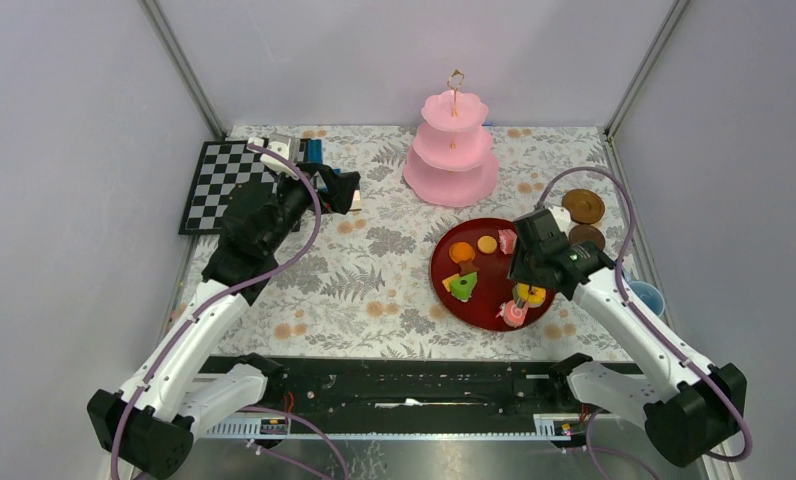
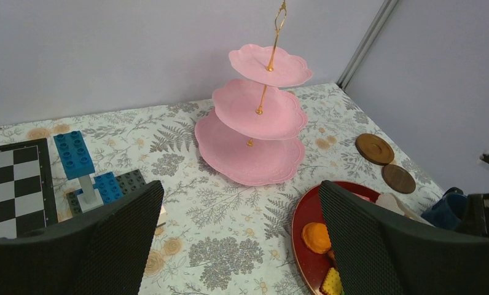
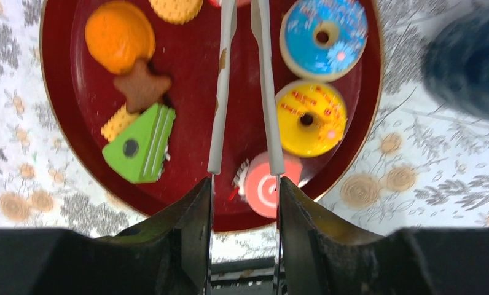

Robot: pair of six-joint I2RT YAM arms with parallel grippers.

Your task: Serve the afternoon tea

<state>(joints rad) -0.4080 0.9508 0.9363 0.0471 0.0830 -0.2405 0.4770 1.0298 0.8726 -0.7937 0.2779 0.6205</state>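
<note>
The pink three-tier stand [image 1: 452, 150] stands empty at the back centre and also shows in the left wrist view [image 2: 254, 123]. The toy sweets lie on the dark red tray [image 3: 187, 74]: an orange bun [image 3: 119, 35], a brown star [image 3: 142, 89], a green cake piece [image 3: 140, 144], a blue donut [image 3: 323, 37], a yellow donut [image 3: 309, 117] and a pink roll [image 3: 263, 184]. My right gripper [image 3: 245, 187] is shut on the white tongs [image 3: 220, 92] above the tray [image 1: 444, 285]; the tong tips are out of view. My left gripper [image 2: 241, 187] [image 1: 344, 190] is open and empty, left of the stand.
Two brown saucers [image 1: 582, 206] [image 1: 586, 236] lie right of the tray, with a blue cup [image 1: 644, 297] near the right edge. A chessboard [image 1: 219, 185] and blue blocks [image 2: 76, 153] sit at the back left. Walls enclose the table.
</note>
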